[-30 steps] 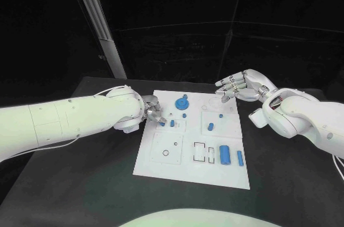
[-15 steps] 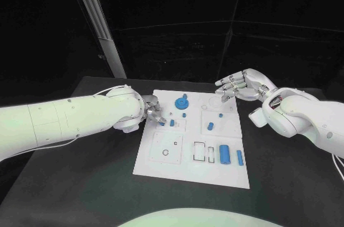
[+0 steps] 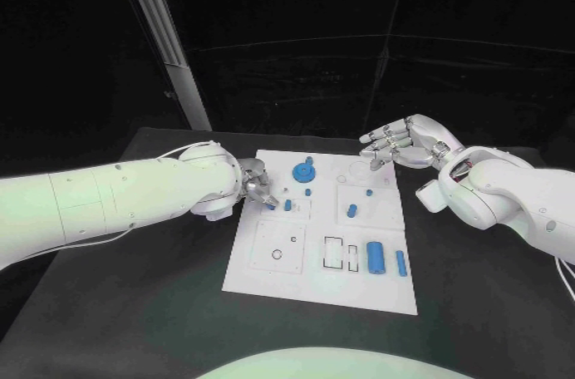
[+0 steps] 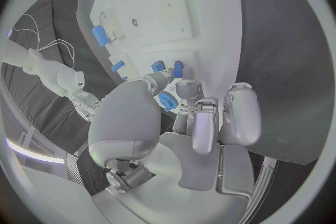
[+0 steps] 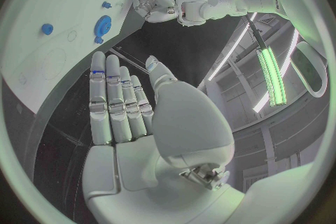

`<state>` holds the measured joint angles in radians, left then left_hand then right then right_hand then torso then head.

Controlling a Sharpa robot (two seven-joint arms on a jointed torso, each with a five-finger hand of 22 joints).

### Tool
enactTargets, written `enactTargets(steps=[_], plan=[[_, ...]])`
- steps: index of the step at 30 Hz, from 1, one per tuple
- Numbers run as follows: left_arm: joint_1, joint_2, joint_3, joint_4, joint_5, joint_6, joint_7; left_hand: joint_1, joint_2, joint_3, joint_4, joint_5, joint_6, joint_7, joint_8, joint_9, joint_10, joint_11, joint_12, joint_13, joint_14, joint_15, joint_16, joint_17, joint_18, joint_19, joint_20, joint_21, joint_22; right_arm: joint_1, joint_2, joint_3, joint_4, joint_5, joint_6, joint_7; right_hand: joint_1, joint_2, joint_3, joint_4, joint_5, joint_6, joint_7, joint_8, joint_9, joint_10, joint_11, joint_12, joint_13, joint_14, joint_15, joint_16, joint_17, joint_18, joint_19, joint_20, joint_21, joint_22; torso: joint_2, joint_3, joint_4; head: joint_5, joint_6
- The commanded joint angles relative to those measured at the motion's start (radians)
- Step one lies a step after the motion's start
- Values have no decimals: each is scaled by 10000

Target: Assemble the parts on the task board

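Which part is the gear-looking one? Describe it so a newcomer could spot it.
Start at the white task board in the middle of the black table. Go to its far edge, just beyond the left hand. The blue gear sits there: a round, flat disc, the widest blue piece, unlike the small pegs and cylinders nearby.

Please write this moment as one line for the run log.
left hand: at small blue part, grip unclear | right hand: open, over far edge of task board | blue gear: on board
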<state>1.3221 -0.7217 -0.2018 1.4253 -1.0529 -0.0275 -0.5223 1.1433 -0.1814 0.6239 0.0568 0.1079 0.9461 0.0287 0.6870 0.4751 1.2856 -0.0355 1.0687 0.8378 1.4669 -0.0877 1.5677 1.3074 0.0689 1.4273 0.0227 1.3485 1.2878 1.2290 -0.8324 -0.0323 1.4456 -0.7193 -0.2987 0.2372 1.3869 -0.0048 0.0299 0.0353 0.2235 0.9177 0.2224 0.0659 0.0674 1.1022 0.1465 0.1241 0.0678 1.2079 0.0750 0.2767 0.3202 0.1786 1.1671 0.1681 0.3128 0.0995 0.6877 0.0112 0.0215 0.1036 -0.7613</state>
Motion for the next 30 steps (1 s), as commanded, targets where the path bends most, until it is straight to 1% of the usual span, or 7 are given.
enactTargets(steps=[1,6,12,22,25,28,30], plan=[[-28,56,-26,-61,-34,236,-95,-186,18,57,-143,14,87,-51,62,-6,21,-69,18,-15,1039,-57,31,2634,0,49,-25,43,2,17,1,6,23,-6,65,68,-48,73,-8,-13,51,-76,-10,60,9,-78,17,35,-10,-87,14,31,-9,29,43,43,-57,-9,1,0,3,-2,-1],[-27,137,-26,-157,-34,278,-119,-406,-11,-148,57,16,118,-55,78,-11,19,-75,25,-16,1039,-65,31,2634,-5,61,-36,49,25,17,-8,6,36,-6,62,64,-48,73,-8,-13,51,-76,-10,60,9,-78,17,35,-10,-87,14,31,-9,29,43,43,-57,-9,1,5,-9,11,-10],[-26,211,-25,-250,-34,385,-171,-648,-67,-397,289,18,154,-59,94,-17,42,-79,70,28,1039,-70,31,2634,-11,78,-43,61,56,17,-17,6,47,-6,60,62,-48,73,-8,-13,51,-76,-10,60,9,-78,17,35,-10,-87,14,31,-9,29,43,43,-57,-9,1,4,-14,-5,-8],[-26,238,-25,-324,-34,443,-256,-916,-165,-774,615,23,221,-69,118,-29,95,-87,156,108,1039,-77,31,2634,-25,114,-51,97,126,17,-26,6,53,-6,53,56,-48,73,-8,-13,51,-76,-10,60,9,-78,17,35,-10,-87,14,31,-9,29,43,43,-57,-9,4,0,0,-31,-36],[-26,238,-25,-347,-34,388,-283,-1041,-191,-976,797,26,237,-66,120,-37,99,-86,168,109,1039,-76,31,2634,-30,125,-50,106,148,17,-26,6,51,-6,48,56,-48,73,-8,-13,51,-76,-10,60,9,-79,17,36,-11,-87,14,32,-9,29,43,43,-58,-10,-1,-3,3,-27,-39],[-26,235,-25,-374,-34,287,-304,-1301,-216,-1326,1083,29,262,-43,128,-43,100,-66,178,104,1039,-64,31,2634,-32,131,-45,106,159,17,-28,6,49,-6,42,54,-49,74,-7,-16,54,-80,-9,60,9,-93,19,46,-13,-95,15,39,-20,29,46,44,-71,-17,-1,-4,7,-34,-35],[-26,233,-25,-400,-34,193,-311,-1529,-226,-1850,1383,44,278,-33,134,-49,90,-58,180,85,1039,-54,31,2634,-32,129,-32,94,156,17,-27,6,48,-6,41,53,-49,74,-7,-16,54,-80,-9,60,9,-93,19,46,-13,-95,15,39,-20,29,46,44,-71,-17,-4,-5,7,-31,-26]])
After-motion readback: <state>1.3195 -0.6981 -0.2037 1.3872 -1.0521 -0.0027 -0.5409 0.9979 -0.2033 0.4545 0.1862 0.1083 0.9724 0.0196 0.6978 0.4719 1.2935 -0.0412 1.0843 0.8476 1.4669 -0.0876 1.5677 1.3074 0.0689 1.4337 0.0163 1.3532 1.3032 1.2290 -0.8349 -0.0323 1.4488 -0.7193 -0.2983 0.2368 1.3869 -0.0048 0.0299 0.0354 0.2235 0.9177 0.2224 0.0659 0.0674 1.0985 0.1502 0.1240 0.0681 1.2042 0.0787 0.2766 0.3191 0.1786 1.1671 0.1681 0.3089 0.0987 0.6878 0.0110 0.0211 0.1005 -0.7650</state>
